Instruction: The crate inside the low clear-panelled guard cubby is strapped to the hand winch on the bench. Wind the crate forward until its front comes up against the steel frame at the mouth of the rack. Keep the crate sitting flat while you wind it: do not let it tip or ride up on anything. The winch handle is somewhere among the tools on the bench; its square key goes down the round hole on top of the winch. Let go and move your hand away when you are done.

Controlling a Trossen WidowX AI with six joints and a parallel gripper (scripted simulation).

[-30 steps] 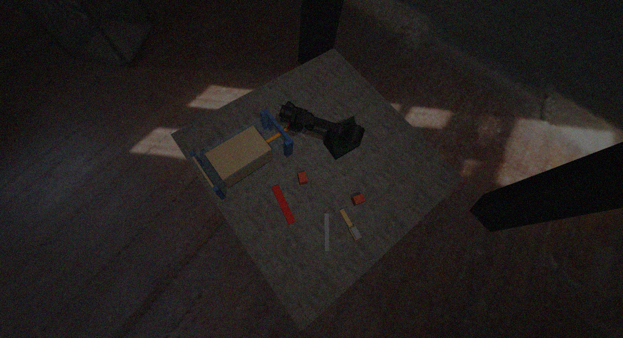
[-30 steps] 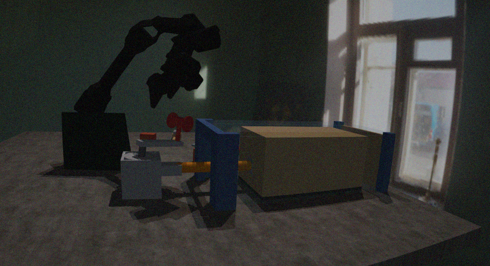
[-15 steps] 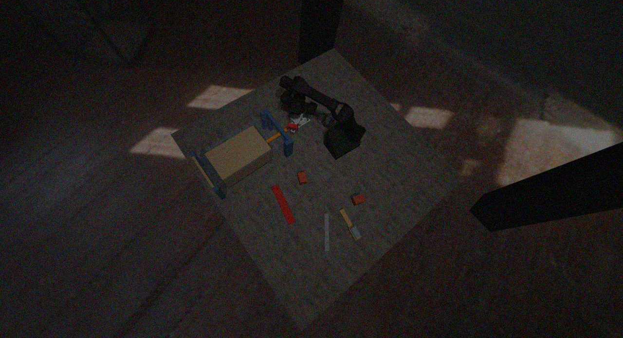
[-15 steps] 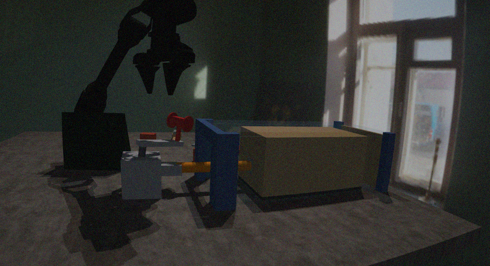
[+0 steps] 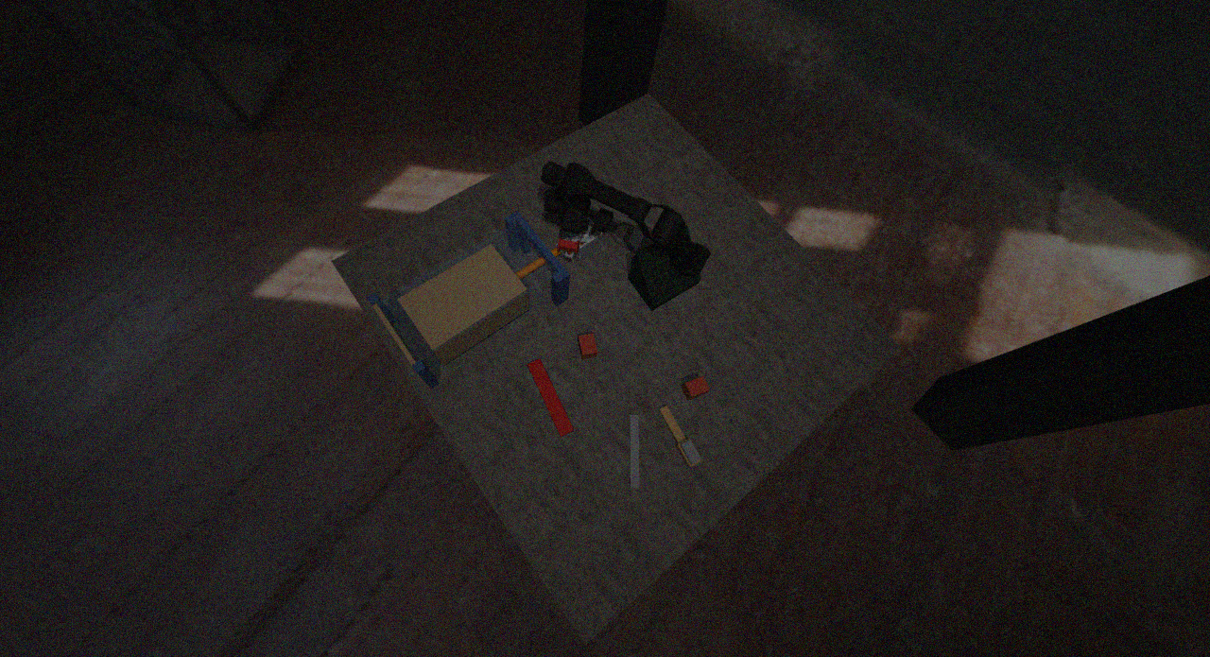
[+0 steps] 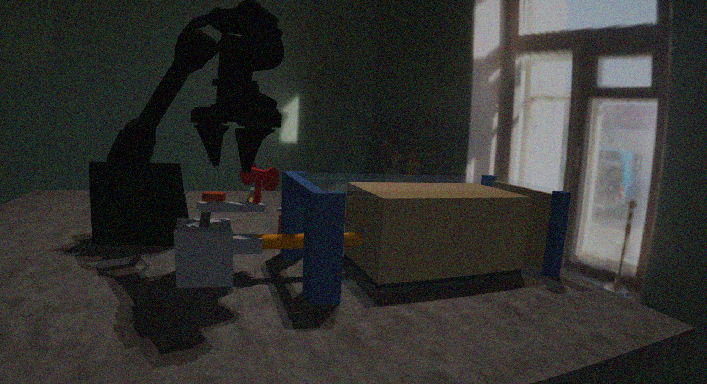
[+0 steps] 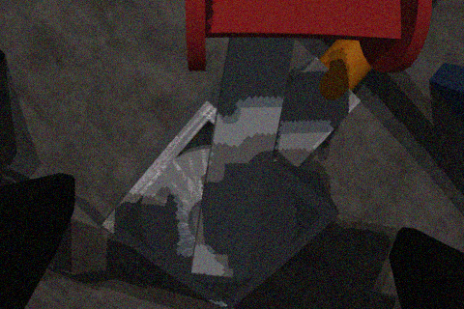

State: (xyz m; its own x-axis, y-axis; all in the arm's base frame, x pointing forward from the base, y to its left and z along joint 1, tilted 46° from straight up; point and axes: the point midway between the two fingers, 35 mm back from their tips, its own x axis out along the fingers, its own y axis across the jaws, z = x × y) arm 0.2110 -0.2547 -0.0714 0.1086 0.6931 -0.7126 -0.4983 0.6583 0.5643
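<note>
The crate (image 5: 463,298) (image 6: 444,233) looks level, with a gap between its front and the blue steel frame (image 5: 537,243) (image 6: 323,253). An orange rod (image 5: 532,267) (image 6: 281,241) (image 7: 358,60) runs from it through the frame to the grey winch (image 6: 203,253). The winch handle (image 6: 232,206) (image 7: 251,121) stands with its stem in the winch top. Its arm points toward the frame, with the red grip (image 5: 569,245) (image 6: 263,178) (image 7: 304,0) upright at the end. My gripper (image 6: 231,167) (image 7: 242,223) is open and empty, pointing down above the winch, one fingertip close to the grip in the exterior view. Contact is unclear.
On the bench (image 5: 617,551) lie a red bar (image 5: 550,397), a grey bar (image 5: 634,450), a wooden-handled tool (image 5: 689,450) and two orange-red blocks (image 5: 588,345) (image 5: 695,387). Blue posts (image 6: 555,233) stand behind the crate. A clear panel (image 6: 395,178) shows faintly at its far side.
</note>
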